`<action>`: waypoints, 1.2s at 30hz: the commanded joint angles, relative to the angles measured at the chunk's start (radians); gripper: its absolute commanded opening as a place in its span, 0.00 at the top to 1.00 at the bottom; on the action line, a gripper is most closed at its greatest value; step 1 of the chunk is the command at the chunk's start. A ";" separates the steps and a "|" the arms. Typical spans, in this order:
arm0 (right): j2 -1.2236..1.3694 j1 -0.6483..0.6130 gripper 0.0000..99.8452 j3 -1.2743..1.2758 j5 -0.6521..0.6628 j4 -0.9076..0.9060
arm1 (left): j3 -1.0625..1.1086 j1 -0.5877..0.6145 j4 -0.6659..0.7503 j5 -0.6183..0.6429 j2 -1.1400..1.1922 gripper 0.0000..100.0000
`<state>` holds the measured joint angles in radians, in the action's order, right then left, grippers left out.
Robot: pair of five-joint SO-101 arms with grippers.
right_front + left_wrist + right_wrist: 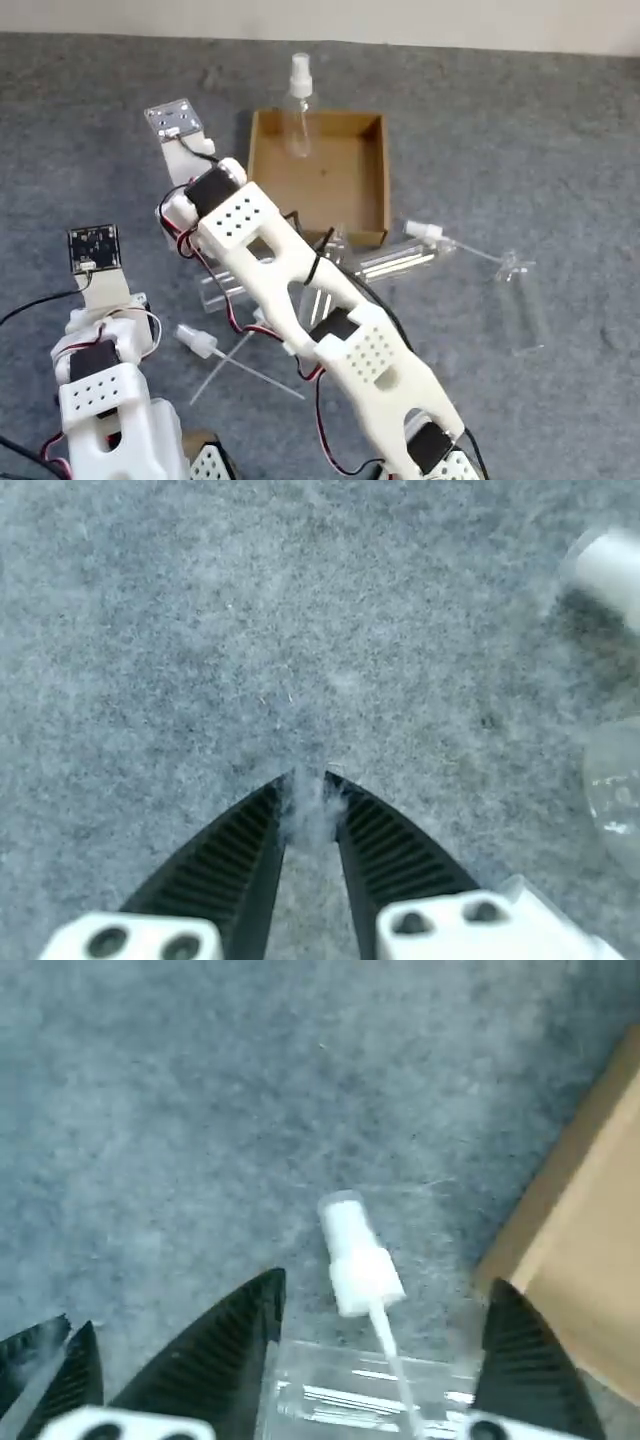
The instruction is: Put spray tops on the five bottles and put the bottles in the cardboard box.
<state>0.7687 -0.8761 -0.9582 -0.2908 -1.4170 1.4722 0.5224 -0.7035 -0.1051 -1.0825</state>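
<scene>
My right gripper (385, 1285) stands open over the carpet beside the cardboard box (590, 1250). A clear bottle (350, 1395) lies between its fingers, and a white spray top (358, 1255) lies just past it with its tube across the bottle. The left gripper (310, 780) is shut on nothing above bare carpet, with a white spray top (605, 565) and a clear bottle (615, 790) off to one side. From above, the cardboard box (262, 170) holds one capped bottle (298, 110). Two open bottles (522, 305) and several loose spray tops (197, 342) lie on the carpet.
The right arm (330, 320) stretches diagonally over the middle and covers parts of two more clear bottles (222, 285). The left arm (105, 380) stands at the lower left. Grey carpet (540, 130) lies open to the right of and behind the box.
</scene>
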 commanded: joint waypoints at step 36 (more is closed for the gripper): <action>-0.909 1.325 0.82 1.110 0.988 -0.019 | -0.690 -0.275 -0.508 -0.258 0.186 0.84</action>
<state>-0.1918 0.3974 0.1619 0.6759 -1.5121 0.9060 0.2954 -1.2068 -0.3107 -1.0411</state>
